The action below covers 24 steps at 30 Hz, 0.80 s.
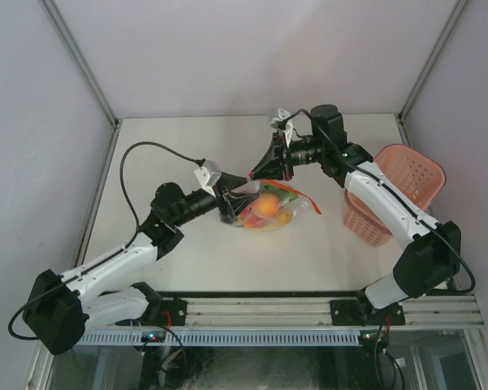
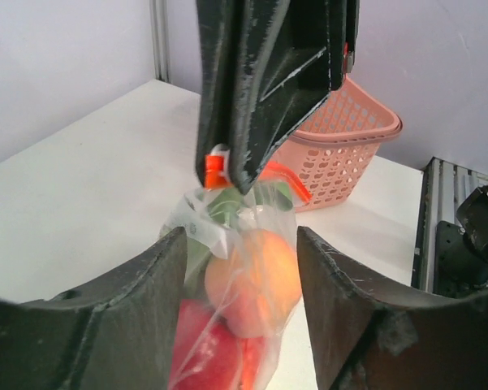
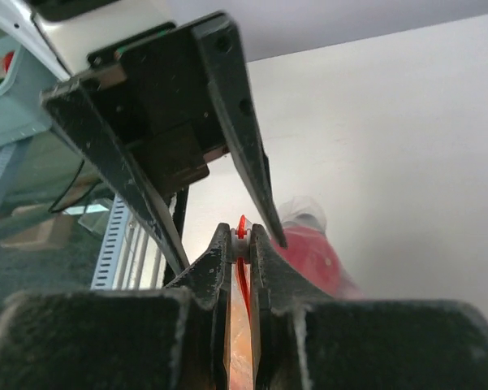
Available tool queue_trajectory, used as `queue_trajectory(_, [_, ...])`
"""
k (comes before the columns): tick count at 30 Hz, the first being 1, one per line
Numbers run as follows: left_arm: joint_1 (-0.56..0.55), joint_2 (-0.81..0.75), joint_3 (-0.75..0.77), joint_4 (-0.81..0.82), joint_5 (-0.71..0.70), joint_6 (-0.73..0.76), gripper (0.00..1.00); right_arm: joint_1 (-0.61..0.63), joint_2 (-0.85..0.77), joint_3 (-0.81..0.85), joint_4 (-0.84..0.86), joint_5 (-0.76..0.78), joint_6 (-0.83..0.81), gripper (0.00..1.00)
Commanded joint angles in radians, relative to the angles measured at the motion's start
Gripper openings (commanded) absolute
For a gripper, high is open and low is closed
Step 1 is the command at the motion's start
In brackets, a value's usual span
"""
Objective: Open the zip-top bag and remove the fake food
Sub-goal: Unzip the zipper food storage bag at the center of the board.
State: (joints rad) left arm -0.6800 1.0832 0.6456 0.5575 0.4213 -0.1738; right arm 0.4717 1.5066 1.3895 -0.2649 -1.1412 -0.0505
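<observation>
The zip-top bag (image 1: pixel 299 207) is over the middle of the worktop (image 1: pixel 187 260), between the two arms and well apart from the pink lattice basket (image 1: pixel 406 175) at the right edge. It is clear, crinkled plastic, bulging with the fake food. Inside it, an orange round fruit (image 2: pixel 256 280) presses against the near wall, a red piece (image 2: pixel 199 353) sits below it, and green leafy pieces (image 2: pixel 223 210) lie higher up by the mouth. The red-orange zipper strip (image 2: pixel 216 168) runs along the bag's upper edge.

The right gripper (image 3: pixel 242 234) reaches in from the far side. Its jaws are pinched together on that strip, and only a sliver of red shows between the pads. The plastic below the pinch is gathered into folds.

The left gripper (image 1: pixel 230 205) comes from the near left with its jaws parted. One finger stands on each side of the bag's filled body, at the height of the orange fruit. I cannot tell whether the fingers touch the plastic. The bag's underside is clear of the worktop.
</observation>
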Motion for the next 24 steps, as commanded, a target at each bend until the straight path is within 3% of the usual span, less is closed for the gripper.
queue_trajectory(1, [0.036, -0.056, -0.019, 0.04, 0.093, 0.004, 0.64, -0.009, -0.061, 0.043, -0.015, -0.1, -0.19, 0.0])
queue_trajectory(6, [0.037, -0.04, 0.033, -0.029, 0.091, 0.064, 0.65, -0.006, -0.061, 0.053, -0.028, -0.141, -0.251, 0.0])
queue_trajectory(14, [0.037, 0.061, 0.118, -0.005, 0.147, 0.001, 0.52, 0.001, -0.06, 0.054, -0.068, -0.137, -0.306, 0.0])
queue_trajectory(17, [0.037, 0.077, 0.121, 0.024, 0.144, -0.02, 0.38, 0.0, -0.06, 0.054, -0.093, -0.135, -0.335, 0.0])
queue_trajectory(21, [0.037, 0.071, 0.114, 0.024, 0.131, -0.012, 0.03, -0.01, -0.06, 0.055, -0.117, -0.135, -0.362, 0.0])
queue_trajectory(24, [0.037, 0.047, 0.092, 0.023, 0.092, 0.001, 0.0, -0.021, -0.059, 0.062, -0.166, -0.129, -0.413, 0.0])
